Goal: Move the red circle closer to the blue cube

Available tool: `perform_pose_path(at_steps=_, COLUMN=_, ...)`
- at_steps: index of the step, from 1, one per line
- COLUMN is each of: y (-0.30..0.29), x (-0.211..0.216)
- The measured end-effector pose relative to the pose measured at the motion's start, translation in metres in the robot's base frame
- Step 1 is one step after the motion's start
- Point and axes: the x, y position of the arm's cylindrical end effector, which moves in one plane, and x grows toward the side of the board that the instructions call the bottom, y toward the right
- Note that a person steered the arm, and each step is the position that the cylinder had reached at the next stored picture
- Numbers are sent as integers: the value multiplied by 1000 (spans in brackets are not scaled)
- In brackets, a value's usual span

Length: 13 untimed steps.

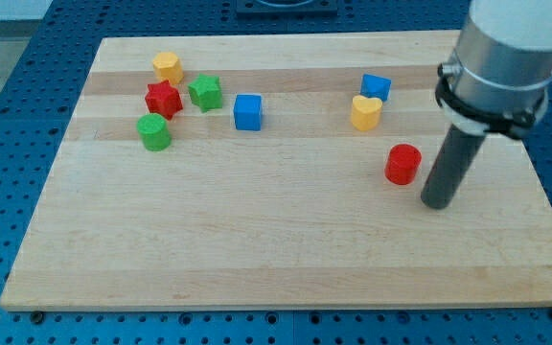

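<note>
The red circle (402, 163) is a short red cylinder on the wooden board, right of centre. The blue cube (248, 111) stands well to its left, toward the view's top. My tip (436, 203) rests on the board just right of and slightly below the red circle, with a small gap between them. A second blue block (376, 87), flatter and angular, lies above the red circle near the view's top.
A yellow heart (365, 112) sits between the red circle and the second blue block. At the upper left are a yellow hexagon (168, 67), a red star (163, 99), a green star (205, 92) and a green cylinder (154, 131). The board's right edge (544, 192) is near my tip.
</note>
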Motion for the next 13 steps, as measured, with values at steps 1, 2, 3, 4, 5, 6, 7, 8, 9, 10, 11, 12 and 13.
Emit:
perform_pose_path(at_steps=1, y=-25, x=-29)
perform_pose_path(at_steps=2, y=-69, x=-34)
perform_pose_path(at_steps=3, y=-93, x=-37)
perform_pose_path(at_steps=4, y=-65, x=-37)
perform_pose_path(at_steps=5, y=-22, x=-40)
perform_pose_path(at_steps=6, y=-10, x=-52)
perform_pose_path(at_steps=7, y=-10, x=-68)
perform_pose_path(at_steps=8, y=-14, x=-72)
perform_pose_path(at_steps=9, y=-34, x=-73)
perform_pose_path(at_steps=10, y=-48, x=-73)
perform_pose_path(at_steps=11, y=-72, x=-73)
perform_pose_path(at_steps=12, y=-95, x=-74)
perform_pose_path(at_steps=13, y=-111, x=-74)
